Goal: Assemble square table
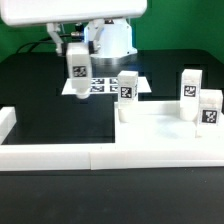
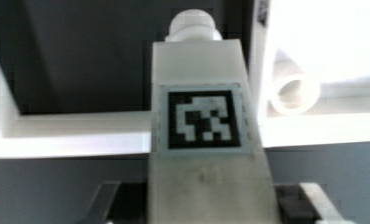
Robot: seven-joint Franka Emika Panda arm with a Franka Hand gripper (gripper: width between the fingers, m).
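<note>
My gripper [image 1: 76, 47] is shut on a small white table leg [image 1: 78, 72] with a black-and-white tag and holds it in the air, above the table at the exterior view's left of the tabletop. In the wrist view the leg [image 2: 203, 110] runs away from the gripper [image 2: 210, 198], with dark fingers [image 2: 121, 196] on both sides of it. The white square tabletop [image 1: 165, 128] lies at the exterior view's right. Three tagged legs stand upright on it: one at its left corner [image 1: 127, 90] and two at its right [image 1: 190, 92] [image 1: 209, 108].
The marker board [image 1: 102, 86] lies flat on the black table behind the held leg. A long low white border wall [image 1: 90, 156] runs along the front and turns up at the exterior view's left [image 1: 8, 122]. The robot's base [image 1: 110, 35] stands at the back.
</note>
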